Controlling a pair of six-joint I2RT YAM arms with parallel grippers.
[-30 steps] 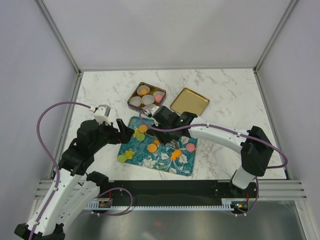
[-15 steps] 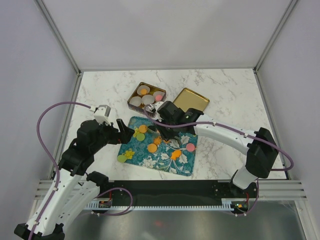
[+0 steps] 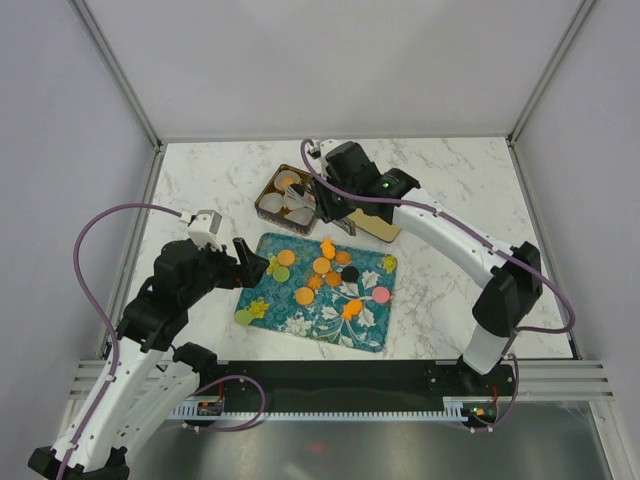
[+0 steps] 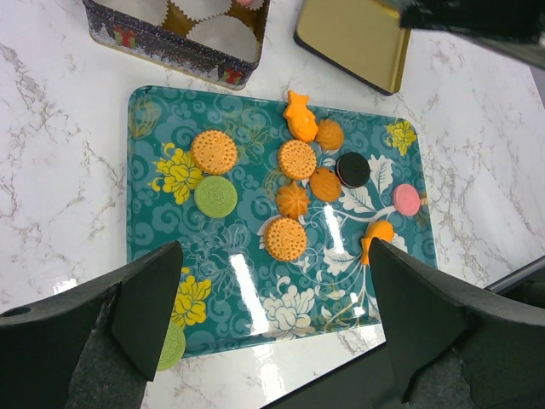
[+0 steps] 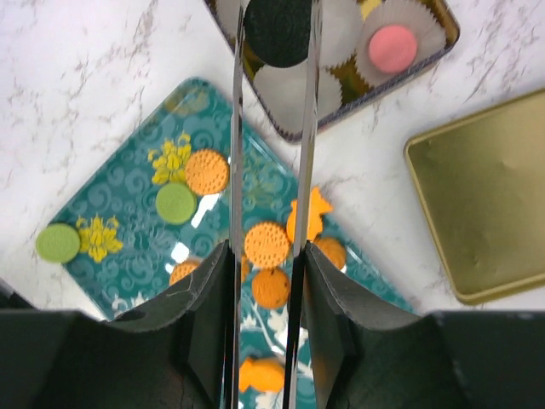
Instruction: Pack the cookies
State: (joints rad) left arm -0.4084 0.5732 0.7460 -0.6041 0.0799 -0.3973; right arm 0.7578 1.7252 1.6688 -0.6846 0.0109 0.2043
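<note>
- My right gripper [image 5: 274,21] is clenched on 1 black cookie [image 5: 277,38]. The disc is pinched between the 2 thin finger blades, near their tips.
- The black cookie hangs over the open tin [image 5: 375,92], above the white paper cups [image 5: 339,34] that line it. I cannot tell whether it touches a cup.
- 1 pink cookie [image 5: 392,48] lies in a paper cup inside the tin.
- My left gripper [image 4: 272,319] is released, jaws spread wide, grasping nothing. It hovers at the left edge of the teal floral tray [image 4: 238,281].
- The tray lies flat on the marble table [image 3: 450,170], just in front of the tin.
- The gold lid [image 4: 358,38] lies on the table beside the tin, apart from the tray.
- The remaining cookies lie on the tray:
  - orange cookies [image 4: 297,158], clustered around the middle;
  - 1 other black cookie [image 4: 352,169], among the orange ones;
  - 1 second pink cookie [image 4: 406,199], near the tray's right edge;
  - 2 green cookies [image 4: 215,196], both on the left side, 1 of them partly hidden behind my left finger.
</note>
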